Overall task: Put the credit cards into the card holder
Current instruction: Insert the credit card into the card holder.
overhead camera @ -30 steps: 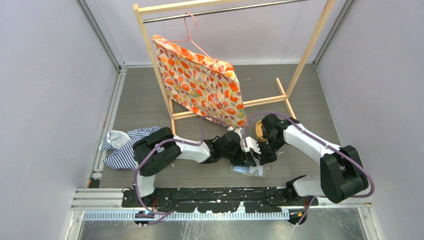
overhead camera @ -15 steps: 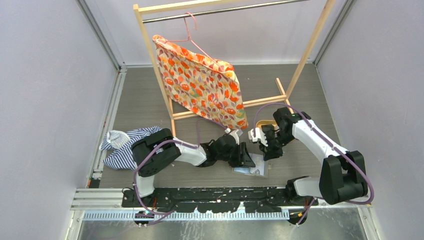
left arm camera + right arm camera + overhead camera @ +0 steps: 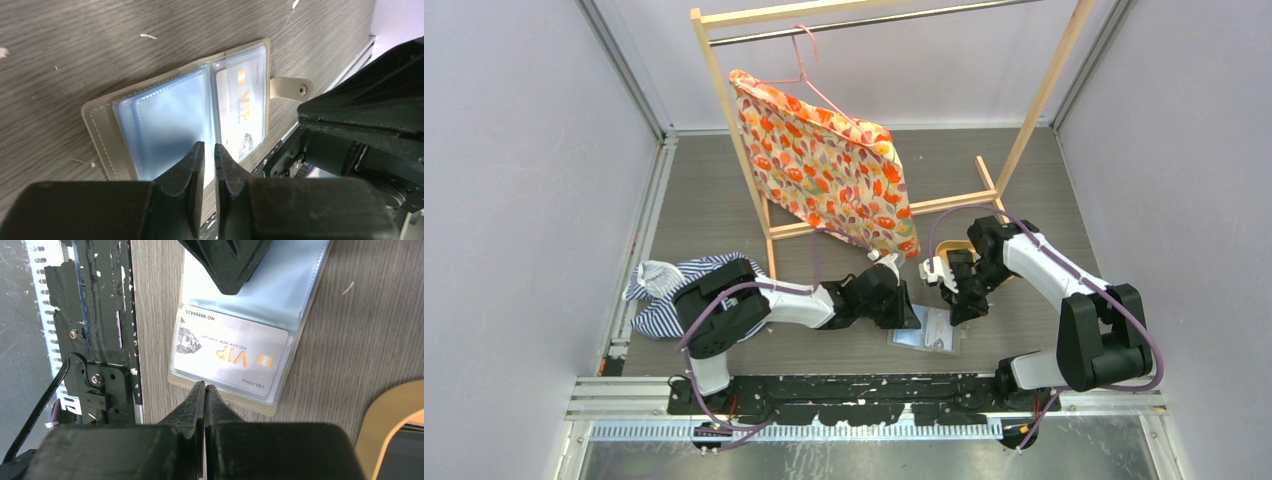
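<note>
– Holder (image 3: 929,335): where is it found?
– It is laid open on the surface (image 3: 724,205), close to the near edge. One card (image 3: 230,356), marked VIP, is seated in the sleeve on the snap-tab side. The blue sleeve beside it looks empty.
– What has just been changed?
– The right hand (image 3: 205,388) has been lifted off the holder and drawn back toward the tray (image 3: 955,250). A second ago it was down beside the left hand (image 3: 209,150). Its jaws are shut tight and nothing is held.
– So the card is judged delivered?
– That is the reading: one card is taken as placed, and another would have to be fetched. A stack of dark cards can be made out in the tray.
– And the left hand?
– It is kept low over the blue sleeve and has been narrowed from a wider opening to a thin slit. Nothing is seen between the fingers. Whether the sleeve is touched cannot be told.
– Farther back?
– The striped cloth (image 3: 669,290) and the patterned cloth (image 3: 824,165) are left as they were.
</note>
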